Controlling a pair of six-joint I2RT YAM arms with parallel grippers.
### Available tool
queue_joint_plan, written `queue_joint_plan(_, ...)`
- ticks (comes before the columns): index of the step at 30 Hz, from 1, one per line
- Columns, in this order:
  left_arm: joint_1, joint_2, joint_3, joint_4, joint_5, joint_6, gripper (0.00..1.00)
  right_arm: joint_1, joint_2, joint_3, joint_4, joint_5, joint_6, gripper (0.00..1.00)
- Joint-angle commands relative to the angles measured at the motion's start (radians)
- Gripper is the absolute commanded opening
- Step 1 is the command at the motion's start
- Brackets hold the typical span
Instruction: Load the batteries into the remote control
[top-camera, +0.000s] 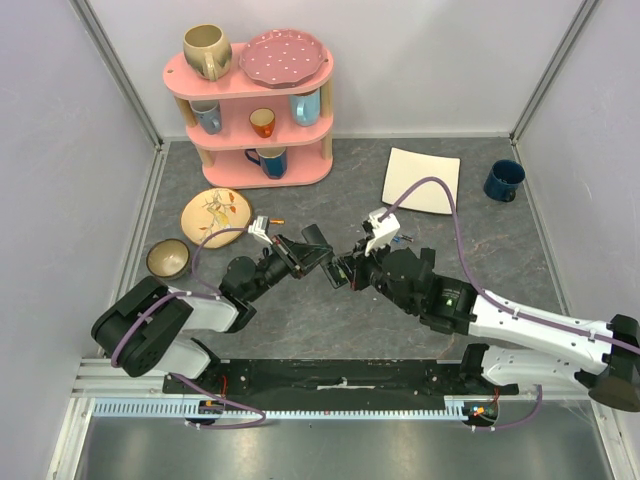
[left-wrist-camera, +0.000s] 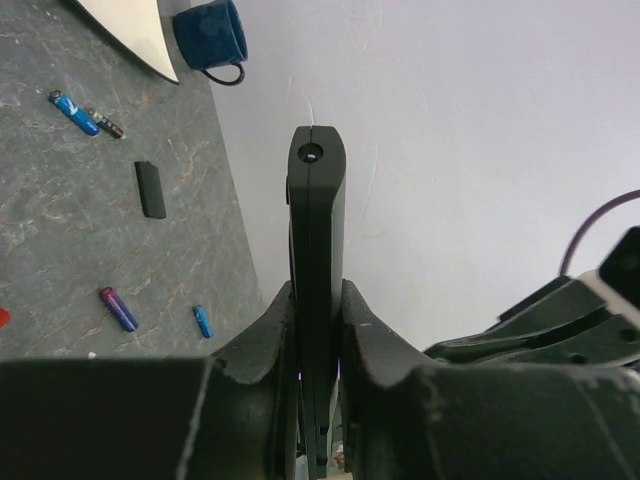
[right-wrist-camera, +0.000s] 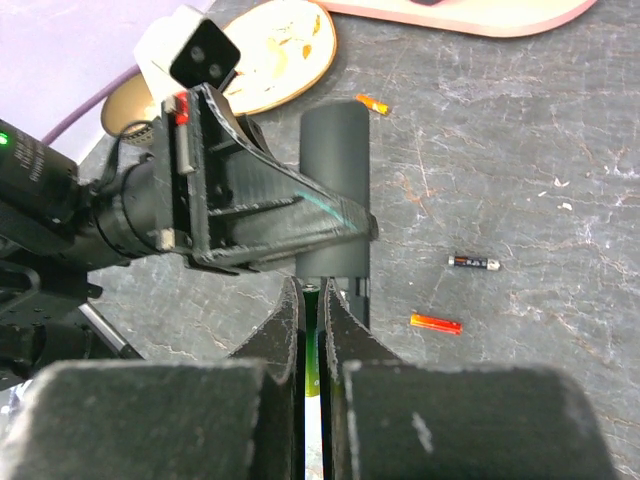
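Observation:
My left gripper (left-wrist-camera: 318, 290) is shut on the remote control (left-wrist-camera: 318, 215), a slim black bar held edge-on above the table; the remote also shows in the right wrist view (right-wrist-camera: 335, 185). My right gripper (right-wrist-camera: 313, 290) is shut on a green battery (right-wrist-camera: 313, 345), its tip right at the remote's near end. In the top view both grippers meet at mid-table, left (top-camera: 310, 255) and right (top-camera: 343, 272). Loose batteries lie on the table: orange (right-wrist-camera: 373, 104), black (right-wrist-camera: 473, 263), red-orange (right-wrist-camera: 436, 323), blue (left-wrist-camera: 75, 112), purple (left-wrist-camera: 118, 308), small blue (left-wrist-camera: 203, 321).
A small black cover piece (left-wrist-camera: 151, 189) lies among the batteries. A white plate (top-camera: 422, 180) and blue mug (top-camera: 503, 180) sit far right. A pink shelf (top-camera: 250, 105) with cups stands at the back. A yellow plate (top-camera: 215, 212) and bowl (top-camera: 168, 259) are left.

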Motion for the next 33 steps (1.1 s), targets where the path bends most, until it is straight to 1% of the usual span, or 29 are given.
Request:
queue_joint_plan(1,-0.005,-0.003,0.049,0.302,-0.031,-0.056,0.02,0.005,-0.039,-0.090,0.168,0.054,-0.008,0.00)
queue_joint_plan(7,-0.007,-0.024,0.080,0.213,-0.026,-0.064,0.02,0.021,-0.044,-0.136,0.239,0.088,-0.012,0.00)
queue_joint_plan(13,-0.007,-0.016,0.083,0.199,-0.017,-0.072,0.02,0.031,-0.071,-0.161,0.291,0.119,-0.024,0.00)
queue_joint_plan(21,-0.010,0.008,0.095,0.194,0.018,-0.095,0.02,0.032,-0.062,-0.178,0.337,0.148,-0.039,0.00)
queue_joint_plan(33,-0.013,0.020,0.115,0.160,0.057,-0.121,0.02,0.032,-0.045,-0.175,0.365,0.157,-0.056,0.00)
